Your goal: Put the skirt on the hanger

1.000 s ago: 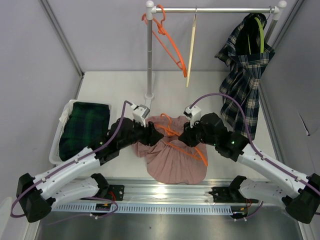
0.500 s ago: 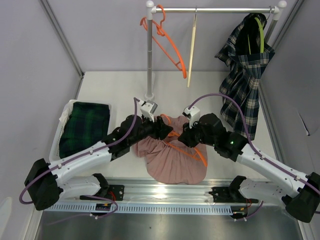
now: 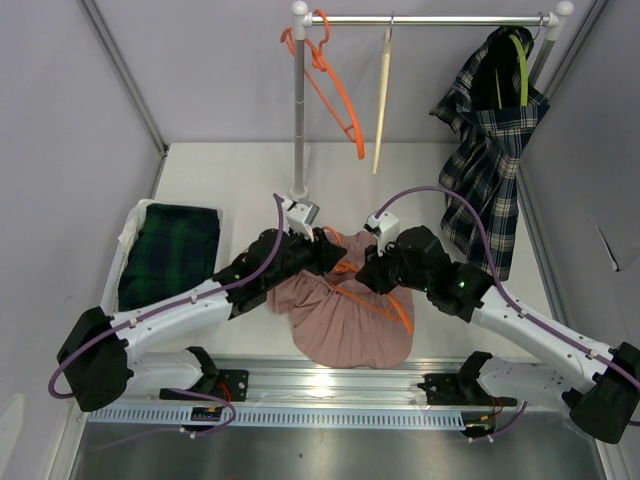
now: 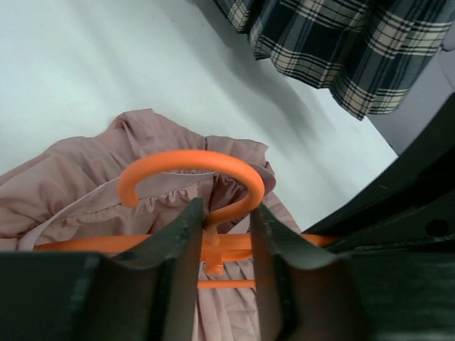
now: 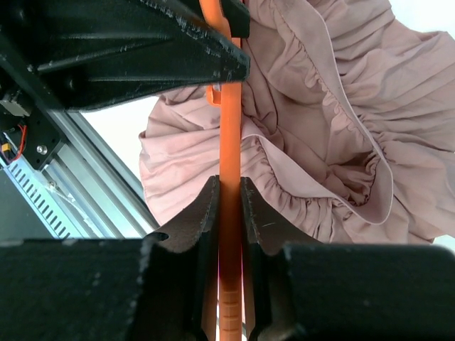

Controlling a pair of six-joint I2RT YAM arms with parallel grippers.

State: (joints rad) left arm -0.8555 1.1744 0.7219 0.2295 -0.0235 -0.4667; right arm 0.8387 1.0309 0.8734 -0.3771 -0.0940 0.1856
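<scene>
A white worktop (image 3: 230, 180) is being enclosed by plain grey walls, with a clothes rail (image 3: 430, 19) being carried across its far side on an upright post (image 3: 298, 110). The pink skirt (image 3: 345, 325) is being left flat at the centre of the near edge, its gathered waist lying towards the far side and its hem fanning towards the arm bases, so its long axis is running far to near. The hanger (image 3: 378, 304) is being held on top of it, its long bar slanting from far left to near right, with the hook (image 4: 192, 160) pointing to the far left. The left jaws are being closed about the neck under the hook, a gap still being left between the orange plastic and the fingers. The right jaws are being pressed tight onto the bar (image 5: 230, 156), with the ruffled waistband lying just beside it. On the rail a second orange hanger (image 3: 335, 95) and a wooden hanger (image 3: 381, 100) are being hung well apart from the skirt, and a plaid garment (image 3: 490, 150) is being draped from a green hanger (image 3: 520, 65) at the right. A bin (image 3: 128, 235) at the left is being filled by dark tartan cloth (image 3: 170, 255).
</scene>
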